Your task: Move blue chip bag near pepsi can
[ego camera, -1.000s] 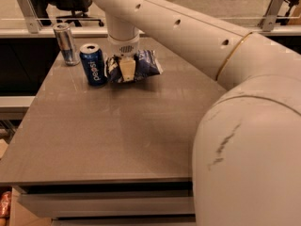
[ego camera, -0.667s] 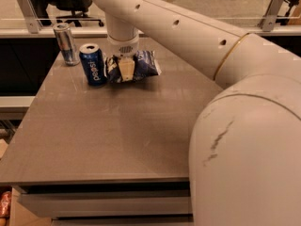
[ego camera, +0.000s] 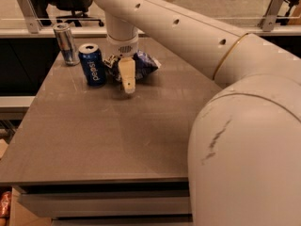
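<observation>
The blue chip bag [ego camera: 145, 64] lies crumpled on the grey table [ego camera: 108, 131] at the far side, just right of the pepsi can [ego camera: 92, 64], which stands upright with its silver top showing. My gripper [ego camera: 127, 79] hangs down from the white arm directly in front of the bag's left part. It hides part of the bag. I cannot see whether it touches the bag.
A taller, slimmer silver-and-blue can [ego camera: 66, 44] stands at the far left corner behind the pepsi can. My white arm [ego camera: 244, 126] fills the right side of the view. A rail and glass partition [ego camera: 42, 29] run behind the table.
The gripper appears slightly lower in the picture, in front of the bag. The bag and both cans have stayed where they were.
</observation>
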